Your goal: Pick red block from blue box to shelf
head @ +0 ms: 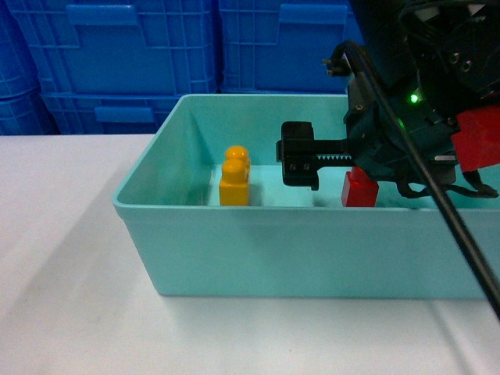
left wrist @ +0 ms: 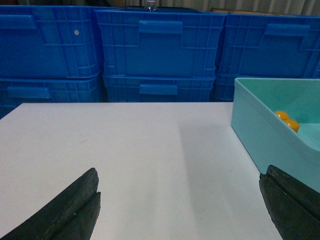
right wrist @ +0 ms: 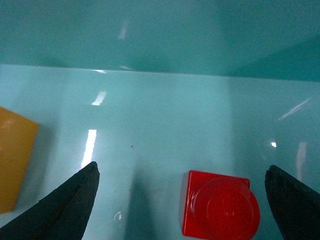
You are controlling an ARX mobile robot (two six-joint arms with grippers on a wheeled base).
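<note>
Red block [right wrist: 220, 204] not yet gripped, sat on blue box [head: 234, 234] floor; right gripper [right wrist: 182, 200] jaws spread wide above it. Lift, shelf placement left.

The large light turquoise plastic bin [head: 234, 258] sits on the white table [head: 70, 312]. Inside, the small red one-stud brick [head: 358, 190] lies at 3 o'clock from the orange-yellow two-stud brick [head: 234, 178]. Stacked dark blue ribbed crates [head: 141, 55] stand at 12 o'clock, behind the bin.

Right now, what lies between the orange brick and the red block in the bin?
Only bare turquoise floor of the blue box: the right wrist view shows nothing between the orange brick and the red block.
</note>
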